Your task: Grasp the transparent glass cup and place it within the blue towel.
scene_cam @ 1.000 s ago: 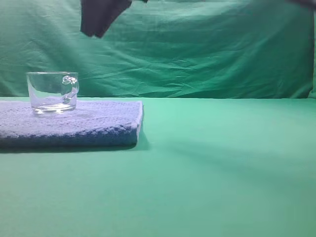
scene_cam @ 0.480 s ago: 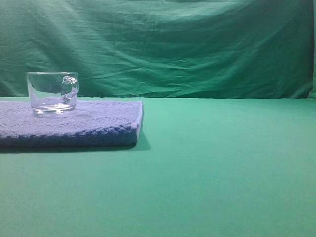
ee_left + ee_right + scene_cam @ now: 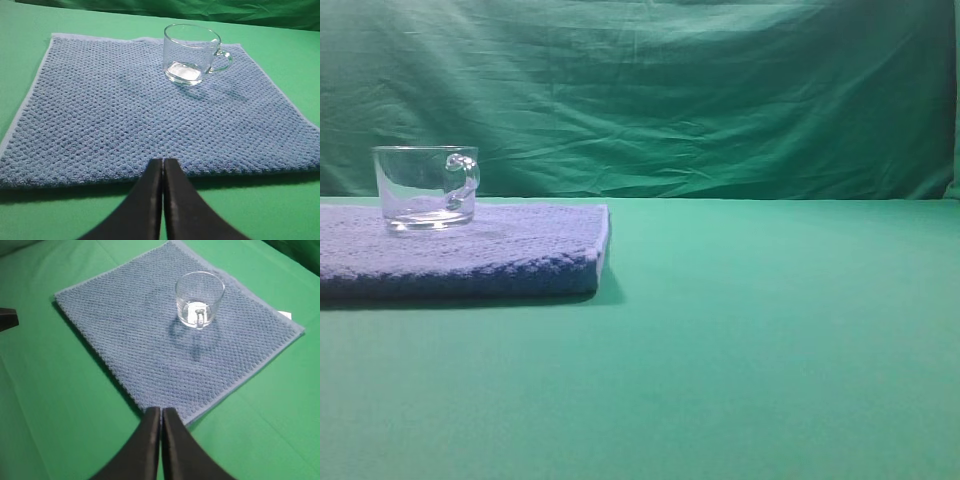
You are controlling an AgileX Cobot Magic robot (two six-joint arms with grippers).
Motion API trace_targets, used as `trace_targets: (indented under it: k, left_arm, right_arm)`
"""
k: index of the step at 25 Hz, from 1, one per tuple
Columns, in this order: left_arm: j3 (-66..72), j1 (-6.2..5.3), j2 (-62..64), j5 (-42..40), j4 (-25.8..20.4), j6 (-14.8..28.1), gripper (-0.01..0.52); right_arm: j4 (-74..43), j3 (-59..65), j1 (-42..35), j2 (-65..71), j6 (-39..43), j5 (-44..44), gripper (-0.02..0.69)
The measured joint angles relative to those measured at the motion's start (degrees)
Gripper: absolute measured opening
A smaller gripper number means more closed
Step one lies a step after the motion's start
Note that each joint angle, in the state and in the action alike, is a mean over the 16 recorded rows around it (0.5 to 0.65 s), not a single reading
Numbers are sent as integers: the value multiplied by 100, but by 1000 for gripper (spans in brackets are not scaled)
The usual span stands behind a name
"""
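The transparent glass cup [image 3: 426, 188] stands upright on the blue towel [image 3: 510, 250] at the left of the exterior view, handle to its right. In the left wrist view the cup [image 3: 192, 54] sits at the towel's [image 3: 125, 115] far right part. My left gripper [image 3: 163, 162] is shut and empty, back at the towel's near edge. In the right wrist view the cup [image 3: 199, 299] stands on the towel [image 3: 150, 340]. My right gripper [image 3: 161, 411] is shut and empty, above the towel's near corner. Neither gripper shows in the exterior view.
A green cloth covers the table [image 3: 770, 340] and hangs as a backdrop [image 3: 720, 90]. A dark object [image 3: 7, 320] shows at the left edge of the right wrist view. A small white tag [image 3: 283, 315] lies by the towel's far edge.
A dark arm part at the top of the exterior view one second ago has left the view. The cup and towel have not moved.
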Motion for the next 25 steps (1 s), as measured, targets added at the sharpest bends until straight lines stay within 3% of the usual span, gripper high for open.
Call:
trace_targets:
  k: [13, 25]
  left_arm:
    - [0, 0, 0, 0, 0, 0, 0]
    - [0, 0, 0, 0, 0, 0, 0]
  right_arm:
    - [-2026, 321, -367, -776, 2434, -22, 0]
    - [-2465, 2058, -2341, -2673, 2743, -1342, 0]
